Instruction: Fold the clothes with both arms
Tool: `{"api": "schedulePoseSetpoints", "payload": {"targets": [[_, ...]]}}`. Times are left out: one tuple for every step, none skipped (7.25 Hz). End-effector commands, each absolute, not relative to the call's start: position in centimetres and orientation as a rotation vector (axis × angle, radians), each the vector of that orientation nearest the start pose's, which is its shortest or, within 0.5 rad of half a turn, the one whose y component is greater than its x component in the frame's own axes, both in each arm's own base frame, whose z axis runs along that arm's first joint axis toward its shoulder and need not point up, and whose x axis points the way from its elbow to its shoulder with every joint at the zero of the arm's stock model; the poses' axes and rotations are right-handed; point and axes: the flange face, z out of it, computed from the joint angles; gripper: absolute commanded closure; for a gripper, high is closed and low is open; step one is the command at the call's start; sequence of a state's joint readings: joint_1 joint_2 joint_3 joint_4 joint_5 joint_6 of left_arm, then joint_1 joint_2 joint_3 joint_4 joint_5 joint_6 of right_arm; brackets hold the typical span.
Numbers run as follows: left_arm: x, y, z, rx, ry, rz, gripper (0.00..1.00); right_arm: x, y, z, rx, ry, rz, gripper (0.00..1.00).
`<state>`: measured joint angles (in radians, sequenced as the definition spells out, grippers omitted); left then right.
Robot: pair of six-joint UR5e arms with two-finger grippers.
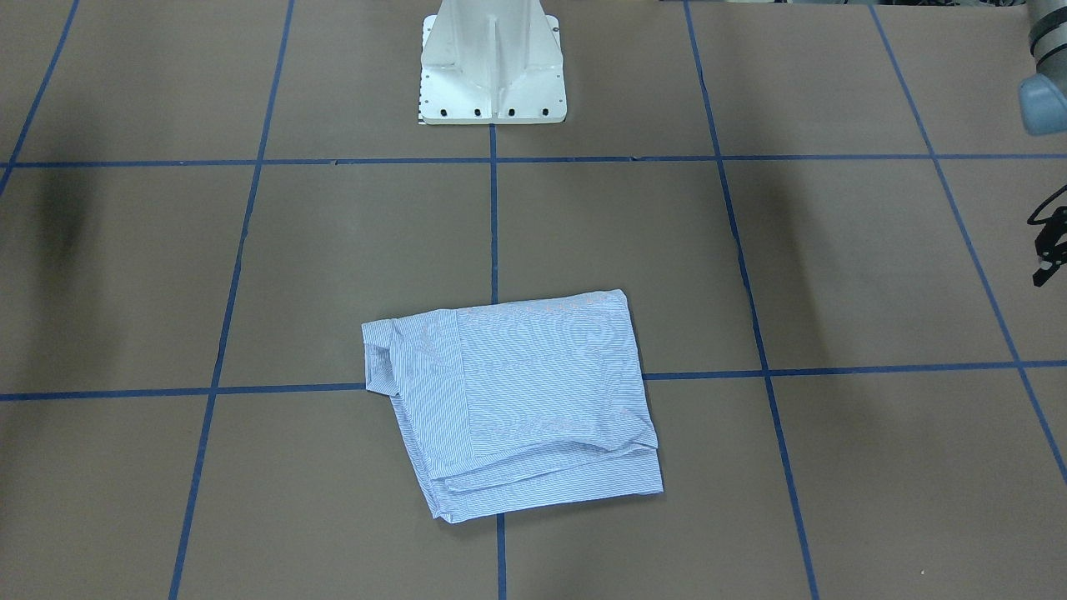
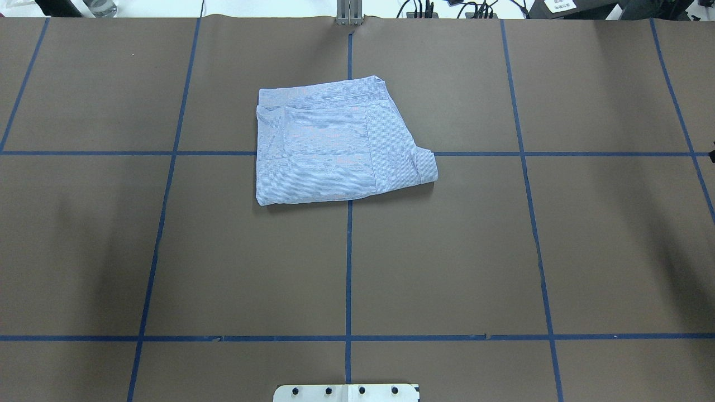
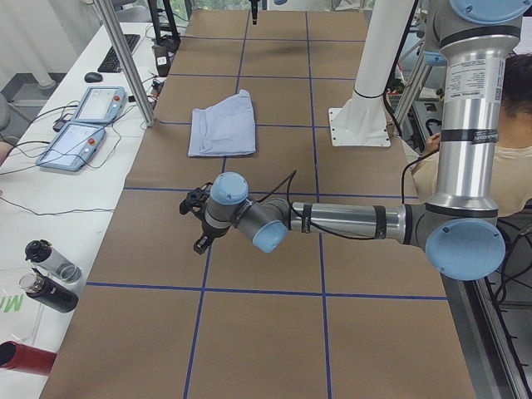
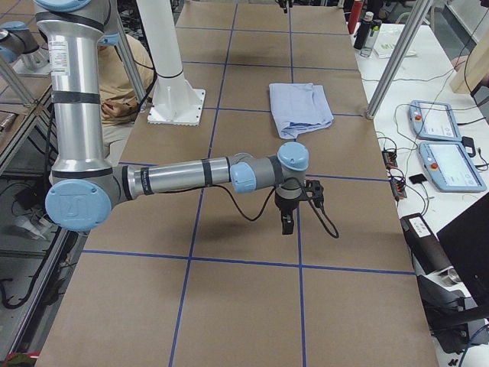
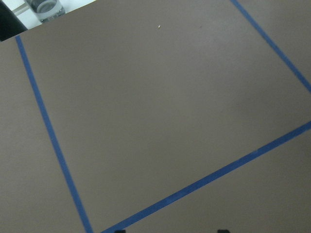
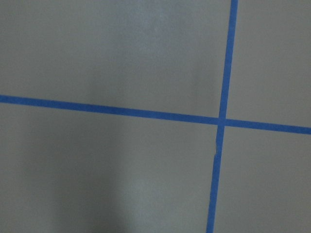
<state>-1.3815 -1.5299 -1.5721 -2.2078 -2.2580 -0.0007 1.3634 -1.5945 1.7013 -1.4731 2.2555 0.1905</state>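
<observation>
**A:** Left to right, what is where?

**B:** At the table's left end, the black two-finger left gripper (image 3: pixel 201 241) hangs from the grey-and-silver jointed left arm (image 3: pixel 349 223) over the bare brown paper-covered table (image 2: pixel 447 251). It stands part open, though its wrist camera catches only two dark specks at the bottom edge. In the middle lies the light blue-and-white finely striped shirt (image 2: pixel 335 142). It is a flat, layered packet straddling the blue tape centre line (image 2: pixel 348 268), on the half of the table far from the white metal pedestal base (image 1: pixel 492 67). At the right end, the black two-finger right gripper (image 4: pixel 286 223) points down from the grey-and-silver right arm (image 4: pixel 176 176) over a tape crossing. It is fully open. No cloth hangs from either gripper.

**A:** What does the next move hinge on?

**B:** The shirt lies inward from both grippers and well apart from each, and neither looks clearly nearer. The packet's long axis runs left to right, with a small rolled end on the right arm's side. I judge the folding nearly or wholly finished. Any last fold would likely bring one short end over the other along that axis, so each arm would have to reach inward to its own end.
</observation>
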Motion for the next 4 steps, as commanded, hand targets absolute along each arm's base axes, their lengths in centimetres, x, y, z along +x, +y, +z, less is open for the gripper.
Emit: {"api": "schedulePoseSetpoints", "payload": {"targets": [[1.8,-47.9,62.4,0.473,0.824,0.427,0.02,-1.3,-47.0,61.3,0.043,-0.769,-0.085,0.00],[0.7,-47.7,61.2,0.491,0.853,0.408,0.01,-1.3,-46.9,61.5,0.039,-0.768,-0.083,0.00],[-0.1,-47.5,61.5,0.450,0.880,0.375,0.01,-1.4,-46.8,61.7,0.032,-0.766,-0.082,0.00],[-0.7,-47.4,61.2,0.451,0.892,0.360,0.01,-1.2,-46.1,62.5,0.006,-0.767,-0.071,0.00]]}}
